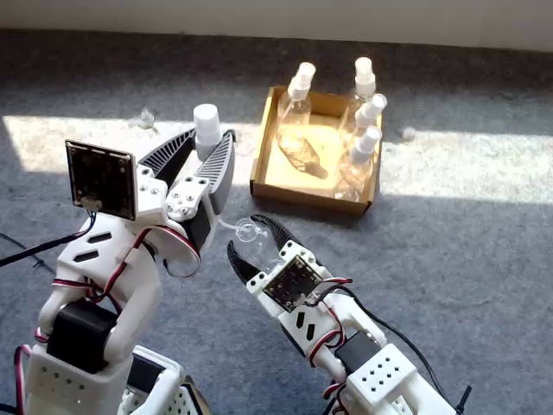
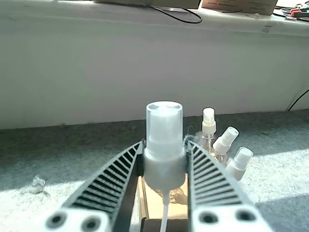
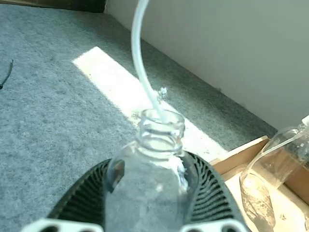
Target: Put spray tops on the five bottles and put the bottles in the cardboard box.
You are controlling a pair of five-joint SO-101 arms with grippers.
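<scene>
Sunlit grey carpeted table [image 1: 449, 259]: four capped bottles [image 1: 363, 147] sit in the cardboard box [image 1: 313, 201] beyond both tools. The left tool [image 1: 210, 138] clamps the last spray top [image 1: 207, 121], its tube [image 3: 142, 63] dipping into the open bottle [image 3: 154, 159] gripped by the right tool [image 1: 246, 235]. One to finish, I'd say.

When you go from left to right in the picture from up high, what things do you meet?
Tiny clear piece on the carpet, spray top in the left hand, open bottle in the right hand, cardboard box.
</scene>
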